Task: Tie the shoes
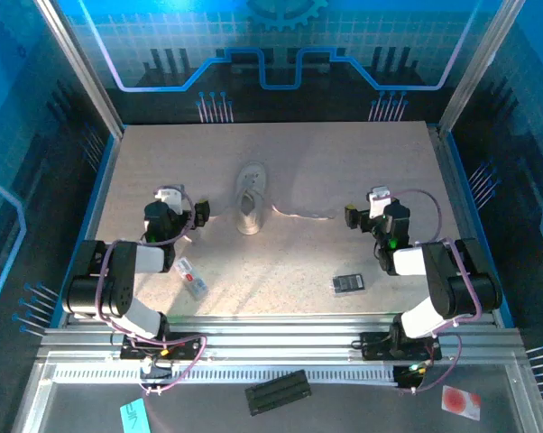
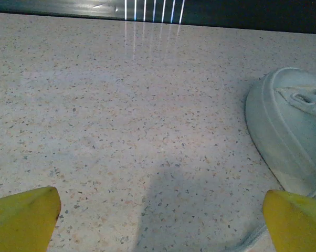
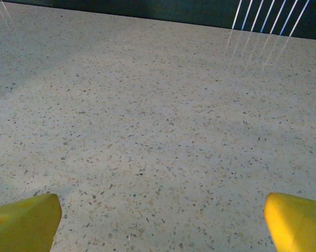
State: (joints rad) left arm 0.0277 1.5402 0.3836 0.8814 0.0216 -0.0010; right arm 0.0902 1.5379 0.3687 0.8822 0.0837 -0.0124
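Not begun, I'd say: left end effector (image 1: pixel 202 214) and right end effector (image 1: pixel 351 216) both wide, empty, either side of the shoe (image 1: pixel 251 198) (laces (image 1: pixel 303 215) trailing loose). Next, prob.: each pinches a lace end.

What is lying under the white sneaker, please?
The sneaker stands on the speckled table. One pale lace trails out to its right. Anything beneath the sole is covered and cannot be seen.

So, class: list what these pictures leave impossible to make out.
Small cream low-top sneaker: top view too small to show any knot; left wrist view cuts it at the right edge.
Small black rectangular device: top view, too small to identify.
Flat white-and-red packet: print too small to read.
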